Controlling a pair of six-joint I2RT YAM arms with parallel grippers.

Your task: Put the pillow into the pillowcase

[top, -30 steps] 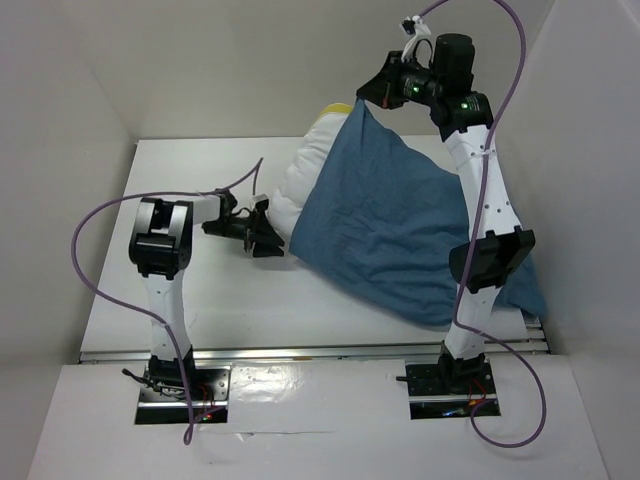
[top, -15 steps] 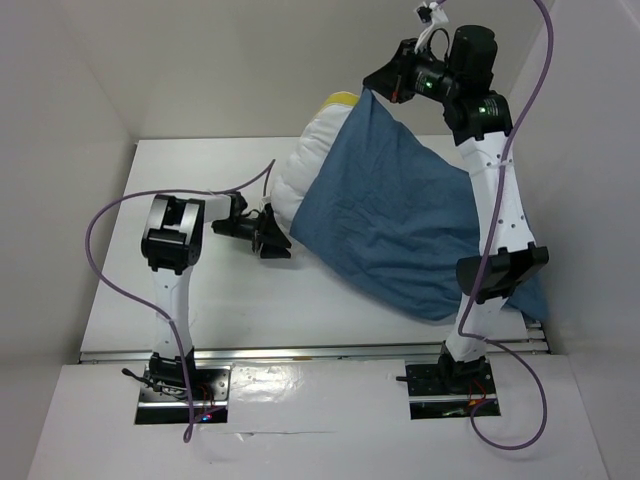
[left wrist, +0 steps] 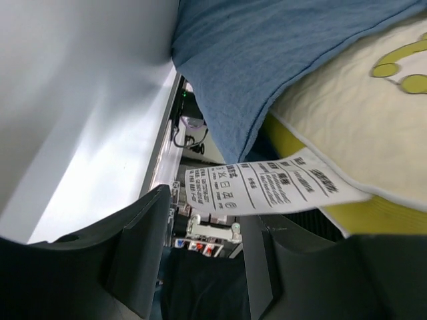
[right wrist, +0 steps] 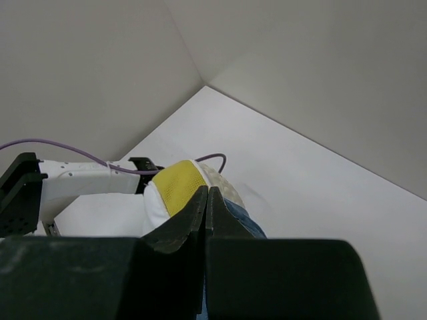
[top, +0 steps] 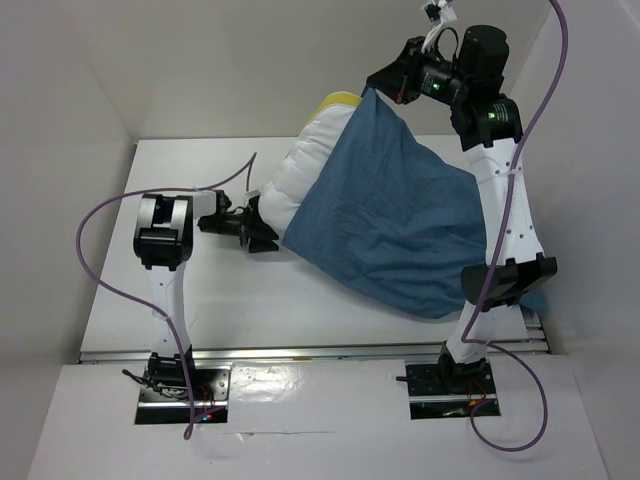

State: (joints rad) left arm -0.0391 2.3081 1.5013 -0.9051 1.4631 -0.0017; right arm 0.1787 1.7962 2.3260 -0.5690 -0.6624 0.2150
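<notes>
On a white table (top: 200,290), the pillow (top: 290,180) sits mostly inside the pillowcase (top: 390,230), left edge exposed, while the right gripper (top: 378,88) pinches cloth aloft above the pillow and the left gripper (top: 258,232), fingers spread beside it, probably must push it deeper.

Plain dusty-blue pillowcase (top: 400,230), cream-white pillow (top: 288,185) with yellow edge and yellow marks, white label (left wrist: 267,185) with black print.
</notes>
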